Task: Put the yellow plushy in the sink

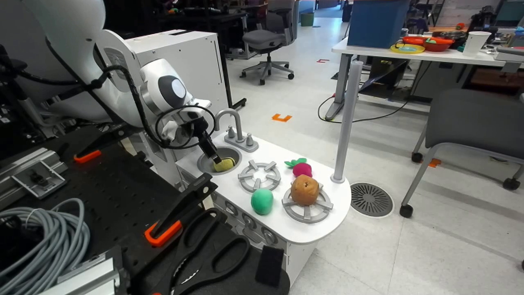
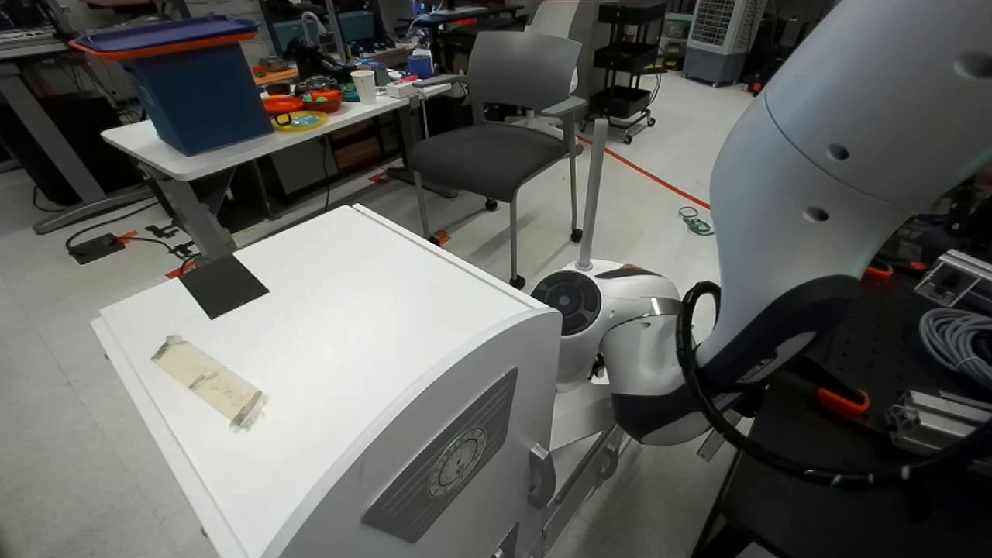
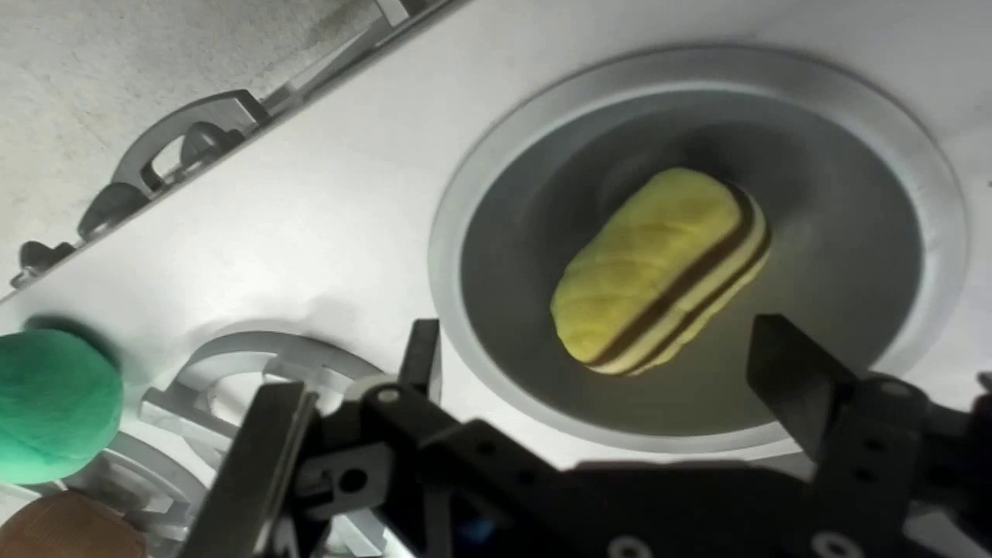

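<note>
The yellow plushy (image 3: 659, 267) is rounded and oblong, with brown stripes along one side. It lies inside the round grey sink (image 3: 942, 201) in the wrist view. In an exterior view the plushy (image 1: 224, 164) also shows inside the sink (image 1: 199, 164), partly behind a fingertip. My gripper (image 3: 595, 329) is open, its two fingers wide apart with nothing held between them. In an exterior view the gripper (image 1: 215, 158) is tilted down just over the sink, close to the plushy. Plushy, sink and gripper are hidden by the arm and cabinet in an exterior view.
A grey faucet (image 1: 235, 123) stands behind the sink. A green plush (image 1: 262, 201), a brown plush (image 1: 305, 189) and a pink plush with green leaves (image 1: 302, 169) lie near the burners. A grey post (image 1: 348, 123) rises at the counter's end. A white cabinet (image 2: 333, 310) adjoins the counter.
</note>
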